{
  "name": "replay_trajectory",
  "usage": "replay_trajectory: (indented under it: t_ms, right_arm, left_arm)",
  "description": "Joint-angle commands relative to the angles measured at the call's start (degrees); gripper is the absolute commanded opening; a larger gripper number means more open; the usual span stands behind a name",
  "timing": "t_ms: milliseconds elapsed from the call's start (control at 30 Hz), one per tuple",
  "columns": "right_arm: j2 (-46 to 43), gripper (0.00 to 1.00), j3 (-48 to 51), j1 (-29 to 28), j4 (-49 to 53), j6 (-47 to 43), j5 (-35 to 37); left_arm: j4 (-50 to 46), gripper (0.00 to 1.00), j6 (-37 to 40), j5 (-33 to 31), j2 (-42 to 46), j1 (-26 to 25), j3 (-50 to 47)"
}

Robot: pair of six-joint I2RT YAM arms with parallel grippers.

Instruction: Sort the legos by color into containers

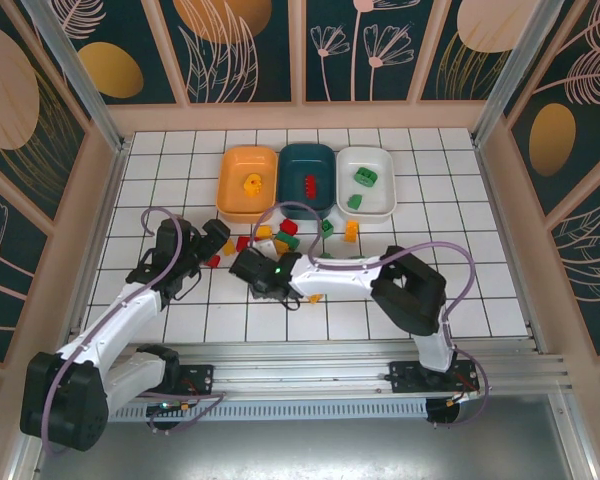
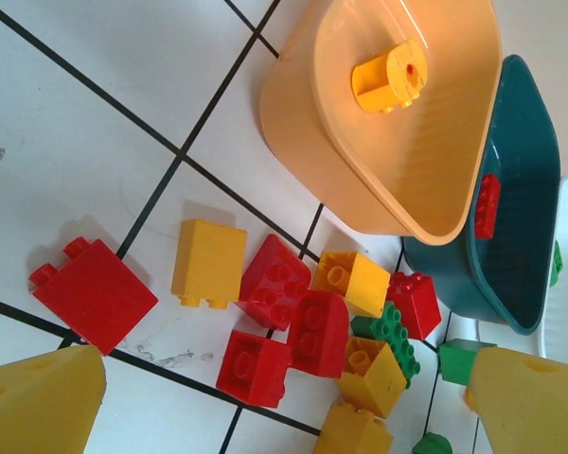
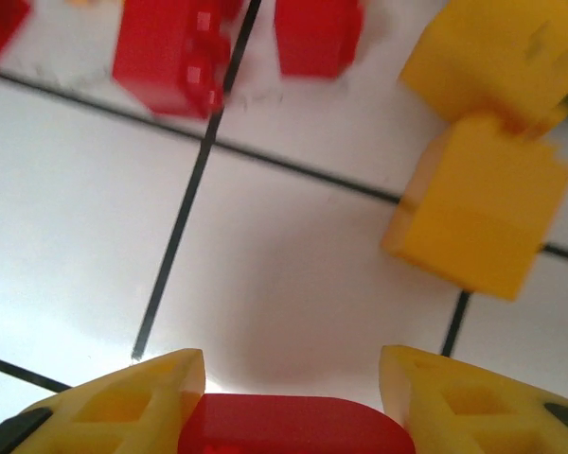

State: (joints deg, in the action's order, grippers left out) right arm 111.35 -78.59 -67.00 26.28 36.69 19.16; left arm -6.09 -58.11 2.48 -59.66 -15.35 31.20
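Right hand (image 3: pixel 293 378) moves low over the bench (image 3: pixel 293 255), its yellow fingers (image 3: pixel 123 407) pressed against either side of a red lego (image 3: pixel 298 427). We read that as a pinch on the lego, with the lift already under way. From above, this hand (image 1: pixel 252 268) works at the near edge of the pile (image 1: pixel 280 236), which we think lets it take an outlying piece without scattering the others.

Our left hand (image 1: pixel 217 235) hangs over the left side of the pile with its fingers spread wide and nothing between them. We judge it is held open and off to one side so it is ready for its own pick and clear of the other arm.

Three bowls stand in a row just beyond the pile. Our orange bowl (image 1: pixel 228 165) holds a yellow lego (image 1: pixel 250 183), the teal bowl (image 1: pixel 290 160) a second red lego (image 1: pixel 309 185), and the white bowl (image 1: pixel 380 160) two green legos (image 1: pixel 366 177). That sets the colour scheme, so we expect the pinched lego to go to the teal bowl in the middle. Most pieces lie unsorted on the bench, so we judge the task to be in its early part.
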Motion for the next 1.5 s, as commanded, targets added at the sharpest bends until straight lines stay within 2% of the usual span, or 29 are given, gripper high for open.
replay_trajectory:
  t_ms: [0, 200, 467, 600, 700, 833, 900, 1000, 1133, 1267, 1367, 1467]
  right_arm:
    - [-4.7, 0.38, -4.0, 6.2, -0.2, -4.7, 4.5]
    - [-1.0, 0.38, -10.7, 17.7, -5.5, -8.3, 1.4]
    - [16.6, 0.40, -30.5, 28.0, -2.3, -11.8, -0.3]
    - [23.8, 0.44, -41.2, 30.0, 2.6, -12.9, -1.8]
    - [27.7, 0.56, -48.2, 30.7, 7.1, -13.5, -1.3]
    - [26.3, 0.67, -49.8, 31.0, 7.7, -14.9, 0.2]
    - [24.4, 0.68, -49.3, 30.9, 7.8, -15.2, 0.9]
    - [19.4, 0.68, -44.1, 29.9, 6.7, -15.5, 2.8]
    - [6.7, 0.66, -25.2, 26.6, -1.3, -14.8, 4.1]
    - [-6.0, 0.56, -3.8, 23.1, -9.5, -13.3, 1.8]
    - [-13.5, 0.46, 8.7, 21.8, -12.2, -11.4, -1.2]
    - [-20.1, 0.42, 17.2, 21.3, -12.8, -8.7, -2.2]
  left_arm:
    - [0.5, 0.99, 1.9, 0.8, 0.6, 0.4, 2.7]
    - [-2.2, 0.98, 4.2, -0.9, 5.0, 0.3, 2.5]
    - [-1.9, 0.98, 5.7, 5.8, 2.1, 0.4, 0.9]
    - [-2.8, 0.99, 7.4, 6.7, -0.4, 0.4, 1.1]
    - [-3.6, 0.98, 8.0, 5.3, -1.4, 0.4, 1.3]
    - [-2.9, 0.99, 7.9, 4.1, -1.9, 0.4, 1.4]
    - [-2.3, 0.99, 7.6, 4.4, -2.4, 0.3, 1.8]
    - [-1.6, 0.96, 7.3, 5.5, -3.4, 0.4, 2.6]
    - [-1.0, 0.88, 7.8, 6.0, -4.6, 0.4, 2.4]
    - [-1.6, 0.79, 8.7, 6.2, -6.9, 0.3, 2.4]
    - [-1.9, 0.77, 8.8, 6.3, -8.2, 0.3, 3.0]
    - [-2.2, 0.77, 8.9, 3.4, -9.0, 0.3, 3.9]
